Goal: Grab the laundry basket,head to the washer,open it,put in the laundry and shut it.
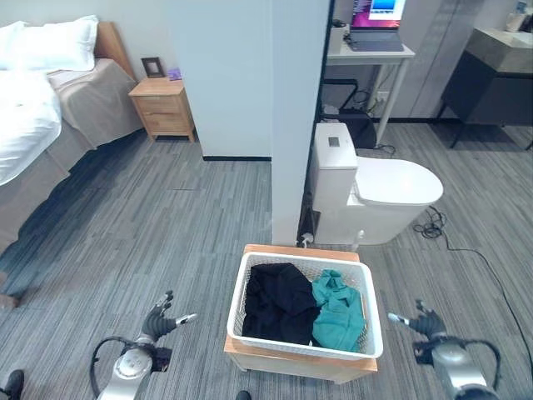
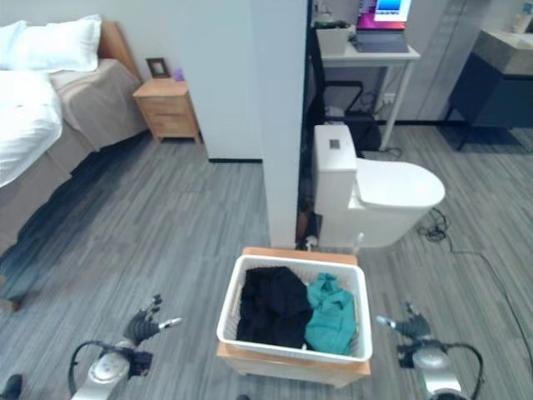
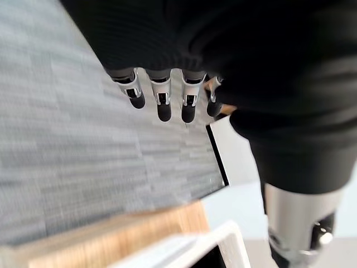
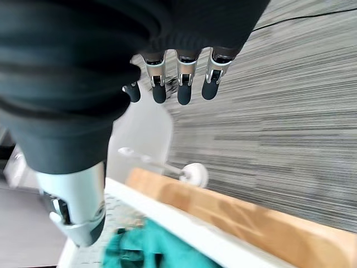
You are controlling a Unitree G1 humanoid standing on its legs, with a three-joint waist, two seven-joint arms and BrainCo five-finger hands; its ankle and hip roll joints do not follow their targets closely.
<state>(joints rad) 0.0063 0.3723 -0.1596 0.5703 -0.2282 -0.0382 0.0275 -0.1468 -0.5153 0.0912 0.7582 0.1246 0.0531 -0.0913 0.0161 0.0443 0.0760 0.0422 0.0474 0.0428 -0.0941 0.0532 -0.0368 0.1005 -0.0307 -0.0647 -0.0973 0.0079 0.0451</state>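
Surroundings: ahead of us a white partition wall (image 1: 298, 117) ends just behind the basket, with a white toilet (image 1: 371, 187) on its far right side.
Further off: we see a bed (image 1: 37, 92) and a wooden nightstand (image 1: 163, 107) to the far left, and a white desk (image 1: 371, 52) with an open laptop (image 1: 376, 21) behind the toilet; a dark cabinet (image 1: 491, 79) stands at the far right.
Floor: grey striped carpet tiles (image 1: 150, 242) lie around everything.
In the way: the wall's end and the toilet stand directly beyond the basket; the floor to the left of the wall lies open toward the bed.
Laundry basket: the white laundry basket (image 1: 246, 287) sits on a low wooden stand (image 1: 291, 360) right in front of us, between our two hands.
Laundry: a black garment (image 1: 279, 302) fills its left half, a teal garment (image 1: 340, 310) its right.
Left hand: our left hand (image 1: 160, 320) hangs left of the basket, apart from it, fingers (image 3: 163, 103) straight and spread, holding nothing.
Right hand: our right hand (image 1: 425, 322) hangs right of the basket, also apart, fingers (image 4: 183, 84) extended, empty.
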